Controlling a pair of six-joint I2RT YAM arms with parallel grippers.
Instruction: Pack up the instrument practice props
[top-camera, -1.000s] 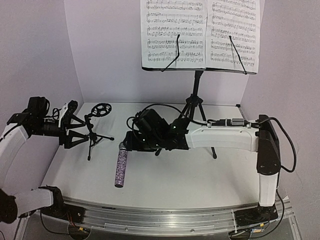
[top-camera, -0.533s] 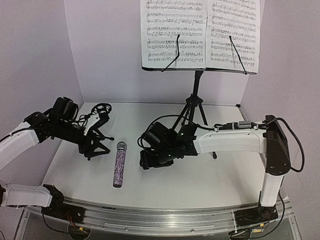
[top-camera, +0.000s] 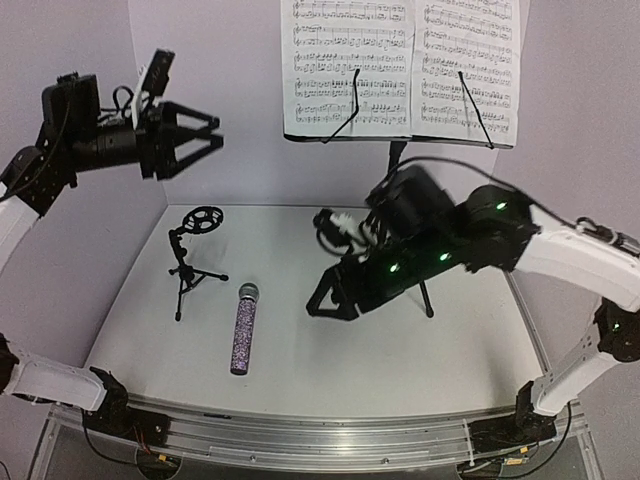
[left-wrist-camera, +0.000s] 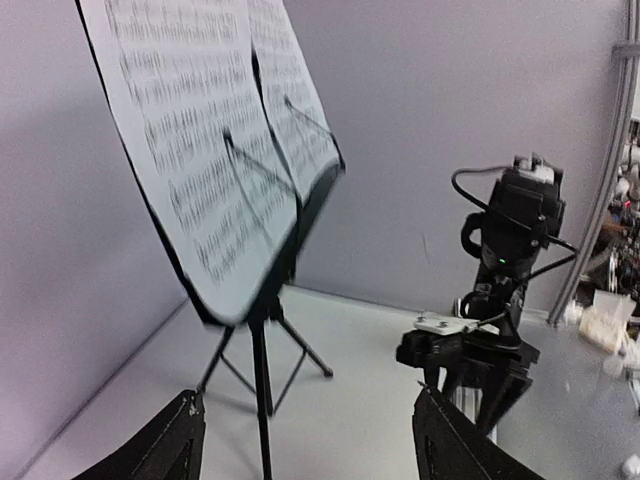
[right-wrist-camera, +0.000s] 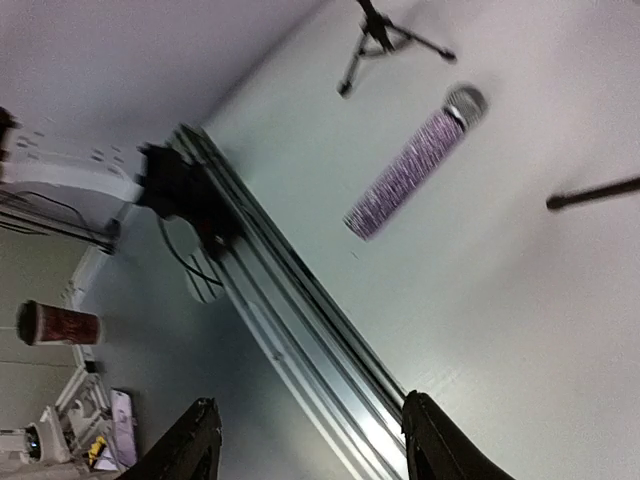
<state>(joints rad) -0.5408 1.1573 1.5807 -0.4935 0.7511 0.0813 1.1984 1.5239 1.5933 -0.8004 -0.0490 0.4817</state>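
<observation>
The glittery purple microphone (top-camera: 241, 330) lies flat on the white table, silver head pointing away; it also shows in the right wrist view (right-wrist-camera: 410, 165). The small black tripod mic stand (top-camera: 190, 255) stands just left of it, its feet in the right wrist view (right-wrist-camera: 385, 35). The tall black music stand (top-camera: 395, 185) stands at the back with white sheet-music pages (top-camera: 400, 65) on its desk, also seen in the left wrist view (left-wrist-camera: 200, 150). My left gripper (top-camera: 205, 135) is open, raised high at the left. My right gripper (top-camera: 325, 300) is open above the table, right of the microphone.
Purple-white walls close the back and both sides. An aluminium rail (top-camera: 300, 435) runs along the table's near edge, also in the right wrist view (right-wrist-camera: 300, 310). A cup (right-wrist-camera: 55, 322) and clutter sit off the table.
My left arm has risen from beside the mic stand to high at the left. My right arm has lifted and swung right, away from the microphone. Microphone and stands stay put.
</observation>
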